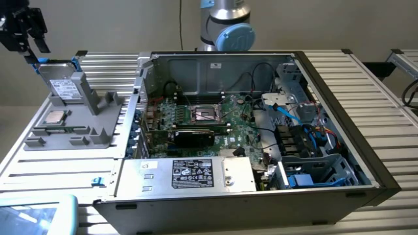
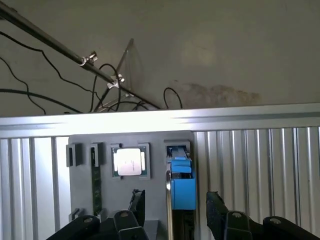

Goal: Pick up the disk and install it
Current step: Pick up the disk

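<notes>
1. The hand (image 1: 31, 45) hangs over the far corner of the bench (image 1: 379, 98) at the exterior view's left, its black fingers spread wide and holding nothing.
2. The disk (image 1: 60, 82) stands upright on its edge in a grey fixture (image 1: 98, 105) right below the hand. Its white label faces the camera and its blue carrier shows along the top and side edges.
3. In the wrist view the disk (image 2: 182, 186) is seen edge-on, its blue carrier end towards the camera. One finger (image 2: 137, 204) is on each side of it, and both stand apart from it.
4. A square silver processor chip (image 1: 55, 117) lies flat in a pocket of the same fixture, just beside the disk. In the wrist view a green memory stick (image 2: 96, 181) stands on edge in a slot on the chip's other side.
5. An open computer case (image 1: 339, 122) lies on its side beside the fixture, towards the exterior view's right.
6. Inside it are a green motherboard (image 1: 242, 129) and a silver power supply (image 1: 225, 176) with a black label along the near wall.
7. A bay with blue plastic parts (image 1: 306, 179) sits in the case's near corner at the exterior view's right.
8. The arm (image 1: 225, 27) rises behind the case.
</notes>
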Robot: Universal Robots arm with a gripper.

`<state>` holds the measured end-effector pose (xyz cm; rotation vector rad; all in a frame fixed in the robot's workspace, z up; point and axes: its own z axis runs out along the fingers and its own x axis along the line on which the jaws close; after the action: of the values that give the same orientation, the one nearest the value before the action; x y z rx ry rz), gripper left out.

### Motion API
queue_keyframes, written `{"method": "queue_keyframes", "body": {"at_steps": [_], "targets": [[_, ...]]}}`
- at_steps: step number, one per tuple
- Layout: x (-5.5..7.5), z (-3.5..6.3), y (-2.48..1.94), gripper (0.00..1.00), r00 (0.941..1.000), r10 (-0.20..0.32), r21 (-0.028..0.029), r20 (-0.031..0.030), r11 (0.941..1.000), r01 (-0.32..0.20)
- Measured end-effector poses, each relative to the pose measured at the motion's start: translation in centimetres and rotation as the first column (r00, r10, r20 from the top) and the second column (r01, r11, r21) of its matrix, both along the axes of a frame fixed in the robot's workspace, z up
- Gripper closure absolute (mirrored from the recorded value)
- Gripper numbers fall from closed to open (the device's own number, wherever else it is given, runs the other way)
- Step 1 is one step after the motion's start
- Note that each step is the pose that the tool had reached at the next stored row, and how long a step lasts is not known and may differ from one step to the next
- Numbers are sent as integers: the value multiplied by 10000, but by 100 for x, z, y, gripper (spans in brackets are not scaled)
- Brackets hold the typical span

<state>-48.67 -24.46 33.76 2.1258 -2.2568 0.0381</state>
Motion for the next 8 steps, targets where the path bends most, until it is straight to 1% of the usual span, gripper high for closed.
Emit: {"method": "queue_keyframes", "body": {"at_steps": [3, 8], "targets": [[4, -46, -3, 40, 10000, 41, 54, 0, 10000, -41], [4, -137, -7, 40, 10000, 90, 93, 0, 9999, -90]]}}
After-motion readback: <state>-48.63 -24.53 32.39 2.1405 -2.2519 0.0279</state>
